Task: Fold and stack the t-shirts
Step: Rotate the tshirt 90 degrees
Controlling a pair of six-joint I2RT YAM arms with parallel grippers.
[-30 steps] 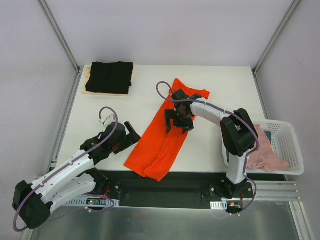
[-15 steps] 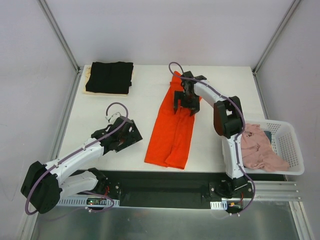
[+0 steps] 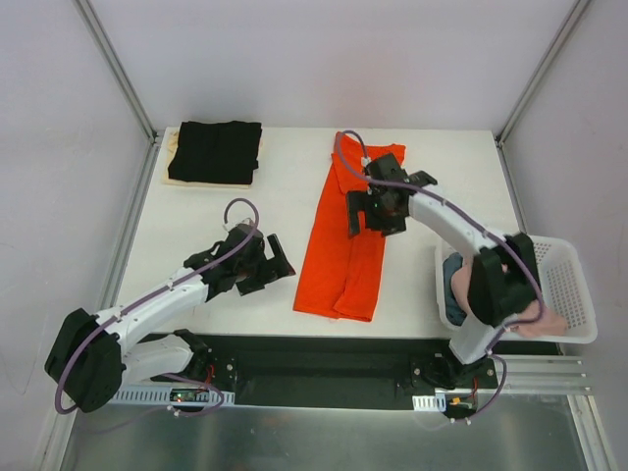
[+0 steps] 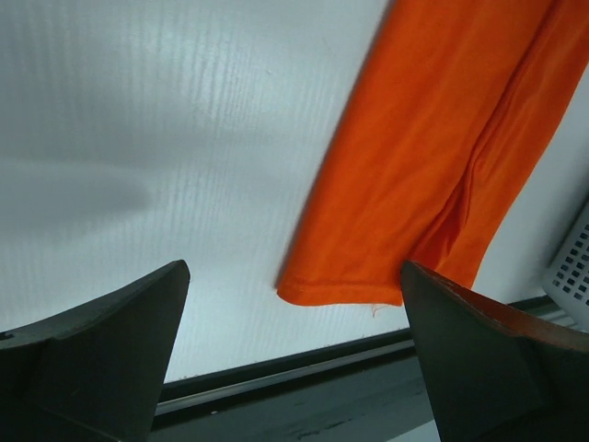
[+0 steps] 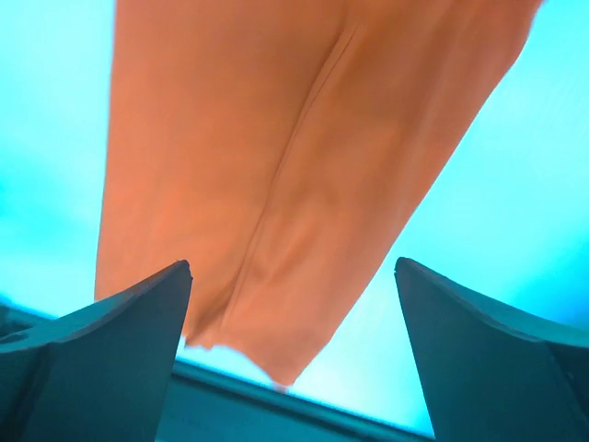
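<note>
Top external: left gripper [image 3: 275, 265] and right gripper [image 3: 373, 211] jaws apart, empty; orange-red t-shirt [image 3: 339, 265] folded lengthwise, hem by near edge of table [image 3: 216, 211]. Single-layer pinch would likely undo fold.

The long folded orange-red cloth t-shirt [image 3: 339, 257] lies lengthwise on the middle of the white table [image 3: 226, 218], one end by the near edge. Well to its left and farther back, in the far left corner, the folded black t-shirt [image 3: 214, 150] lies on a cream cloth [image 3: 175, 147]. To its right, by the table's near right edge, stands the white plastic lattice basket [image 3: 569, 250], a pink t-shirt [image 3: 546, 322] in it. The left gripper [image 3: 285, 263] is just left of its near end; the right gripper [image 3: 376, 218] is above its far half.
</note>
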